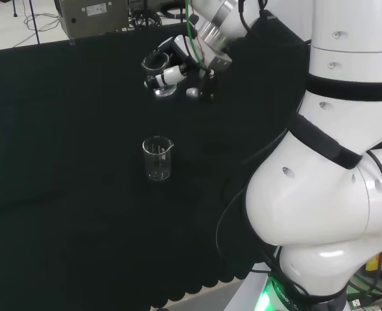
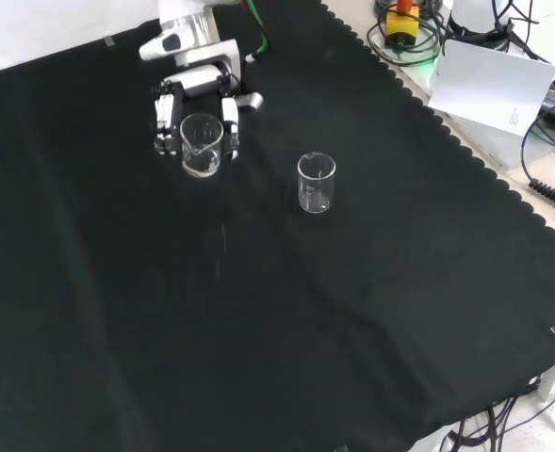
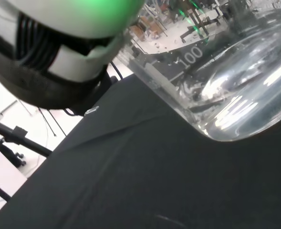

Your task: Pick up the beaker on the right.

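Gripping the clear beaker (image 2: 202, 144) between curled fingers, the hand (image 2: 194, 104) holds it high above the counter (image 2: 258, 311); the second beaker (image 2: 316, 182) stands well clear. I judge smooth glass could slip from my grasp.

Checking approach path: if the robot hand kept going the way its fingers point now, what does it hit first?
The robot hand points down at the cloth, fingers either side of a beaker. Straight on, the fingertips would likely meet the cloth first; depth is unclear. The other beaker stands off that line.
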Motion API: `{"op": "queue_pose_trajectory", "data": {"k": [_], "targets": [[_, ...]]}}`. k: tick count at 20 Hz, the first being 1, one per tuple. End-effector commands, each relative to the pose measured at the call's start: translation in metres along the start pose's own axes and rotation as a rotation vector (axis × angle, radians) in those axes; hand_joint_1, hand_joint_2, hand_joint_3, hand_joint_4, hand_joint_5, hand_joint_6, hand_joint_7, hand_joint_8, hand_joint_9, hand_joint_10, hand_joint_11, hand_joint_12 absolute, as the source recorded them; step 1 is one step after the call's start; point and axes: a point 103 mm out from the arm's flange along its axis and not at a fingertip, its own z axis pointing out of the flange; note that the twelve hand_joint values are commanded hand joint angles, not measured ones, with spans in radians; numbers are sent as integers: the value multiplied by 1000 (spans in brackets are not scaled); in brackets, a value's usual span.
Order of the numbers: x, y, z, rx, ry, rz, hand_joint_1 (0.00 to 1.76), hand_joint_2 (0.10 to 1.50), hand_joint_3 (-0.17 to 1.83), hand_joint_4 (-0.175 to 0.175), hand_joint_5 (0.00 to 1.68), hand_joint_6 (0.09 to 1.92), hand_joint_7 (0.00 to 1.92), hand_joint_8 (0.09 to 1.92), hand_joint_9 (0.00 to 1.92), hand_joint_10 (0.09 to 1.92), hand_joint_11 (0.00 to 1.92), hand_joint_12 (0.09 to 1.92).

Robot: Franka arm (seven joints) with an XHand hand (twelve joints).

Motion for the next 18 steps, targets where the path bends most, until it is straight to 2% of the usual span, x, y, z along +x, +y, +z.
{"op": "queue_pose_trajectory", "data": {"k": [1, 4, 7, 10, 18], "targets": [[5, -41, -36, 76, -33, 29, 1330, 651, 553, -175, 1474, 199, 1550, 134, 1813, 87, 1447, 577], [11, -58, -51, 123, -30, 39, 1329, 652, 556, -175, 1459, 232, 1540, 158, 1820, 87, 1446, 591], [15, -76, -61, 165, -58, 50, 1324, 638, 612, -175, 1381, 414, 1444, 379, 1835, 87, 1440, 630], [18, -95, -69, 196, -78, 68, 1322, 630, 646, -175, 1339, 508, 1398, 488, 1842, 87, 1436, 644], [25, -123, -81, 272, -139, 74, 1321, 624, 667, -175, 1323, 548, 1380, 530, 1846, 87, 1433, 650]]}}
